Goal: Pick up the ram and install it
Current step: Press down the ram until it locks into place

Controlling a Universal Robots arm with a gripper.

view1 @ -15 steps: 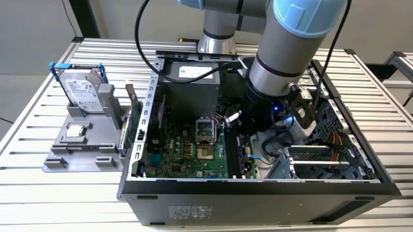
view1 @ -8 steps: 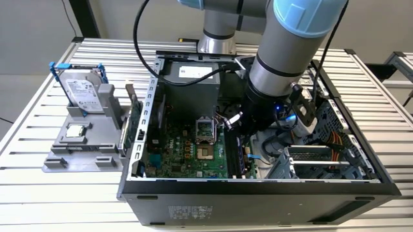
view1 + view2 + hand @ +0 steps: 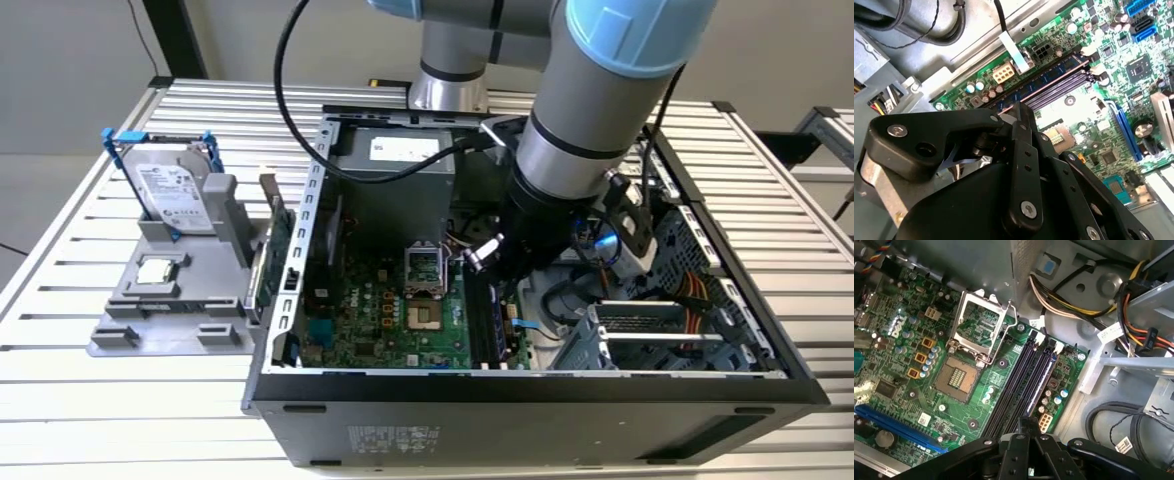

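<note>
In the exterior view the arm (image 3: 587,130) is reaching down into an open computer case (image 3: 534,395) that is sitting on a slatted worktop (image 3: 80,420), with the gripper (image 3: 497,262) hanging over the right part of the green motherboard (image 3: 387,320) as that view shows it. That view is also taking in a grey holder (image 3: 167,300) to the case's left, with a silver hard drive (image 3: 171,195) standing upright in it.

The wrist views are looking inside the case. The first wrist view is showing the open processor socket (image 3: 961,375), the row of black memory slots (image 3: 1019,385) and a bundle of coloured cables (image 3: 1134,315). The second wrist view is showing the ram (image 3: 1041,80) lying along the outermost slot, nearest the board's edge, with empty slots just beside it.

The jaws are appearing in both wrist views as black linkage (image 3: 1026,450), drawn close together above the slots. Whether they are gripping anything, I cannot tell; the tips are hidden.
</note>
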